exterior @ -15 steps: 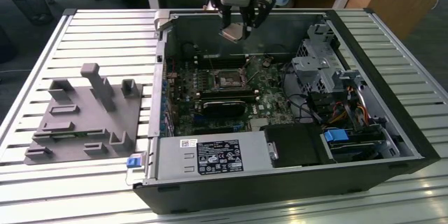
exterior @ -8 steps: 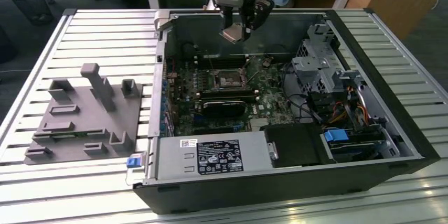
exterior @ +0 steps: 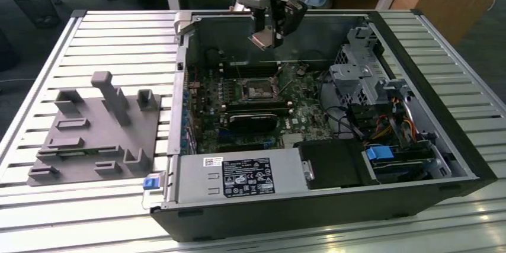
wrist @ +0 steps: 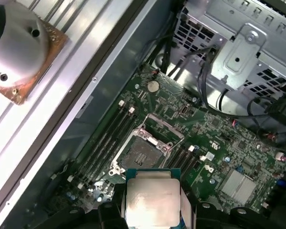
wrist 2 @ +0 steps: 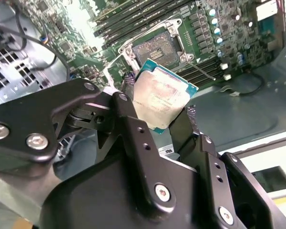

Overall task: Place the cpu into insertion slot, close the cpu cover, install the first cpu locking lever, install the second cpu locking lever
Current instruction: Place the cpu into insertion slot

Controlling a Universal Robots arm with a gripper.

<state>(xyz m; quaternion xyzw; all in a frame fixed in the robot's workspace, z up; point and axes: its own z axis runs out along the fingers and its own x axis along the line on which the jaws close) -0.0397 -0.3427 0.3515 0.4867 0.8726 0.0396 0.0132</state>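
My gripper (exterior: 267, 35) hangs above the open computer case, near its back wall, shut on the cpu (exterior: 263, 41). In both wrist views the cpu (wrist 2: 163, 99) (wrist: 152, 200) is a flat square chip with a dull silver top, clamped by its edges between the two black fingers (wrist 2: 128, 102). The insertion slot (exterior: 259, 92) (wrist 2: 157, 47) (wrist: 142, 153) lies open and bare on the green board, below the chip and apart from it. The cpu cover (wrist: 168, 130) appears folded back along one side of the socket.
A black heatsink block (exterior: 253, 121) sits just in front of the socket, with long memory slots (wrist: 105, 138) beside it. The drive cage and cables (exterior: 359, 78) fill the exterior view's right of the case. A grey fixture (exterior: 95, 128) stands on the slatted table outside.
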